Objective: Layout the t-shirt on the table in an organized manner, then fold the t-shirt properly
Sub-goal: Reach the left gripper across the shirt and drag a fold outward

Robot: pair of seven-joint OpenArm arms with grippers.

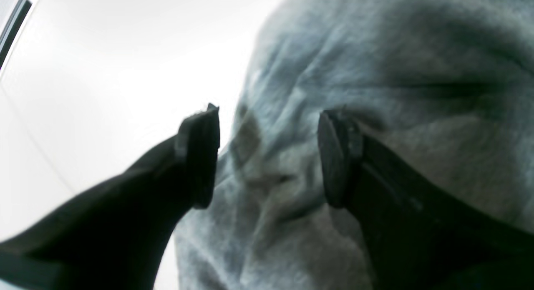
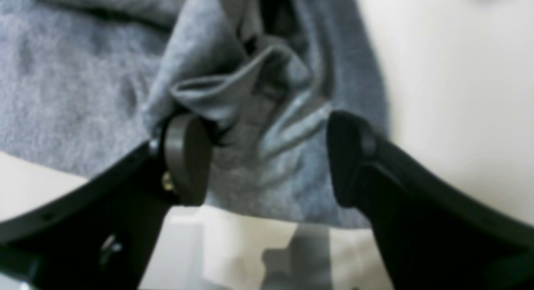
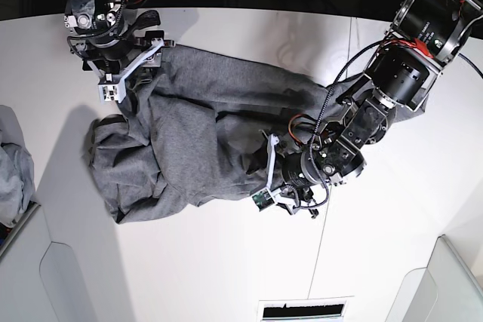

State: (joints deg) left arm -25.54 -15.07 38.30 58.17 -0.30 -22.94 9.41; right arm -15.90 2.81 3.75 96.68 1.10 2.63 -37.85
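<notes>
The charcoal-grey t-shirt [image 3: 196, 141] lies crumpled and bunched across the middle of the white table [image 3: 226, 262]. My left gripper [image 3: 281, 182] hovers at the shirt's near right edge. In the left wrist view its jaws [image 1: 267, 156] stand wide open over wrinkled fabric [image 1: 375, 94], one finger above bare table. My right gripper [image 3: 143, 54] is at the shirt's far left corner. In the right wrist view it [image 2: 267, 156] is open, straddling a folded hem of the shirt [image 2: 233, 89] without pinching it.
A lighter bluish-grey garment heap [image 3: 11, 164] sits at the left edge. White bins stand at the front left [image 3: 68, 277] and front right [image 3: 445, 284]. A thin seam [image 3: 332, 164] crosses the table under the left arm.
</notes>
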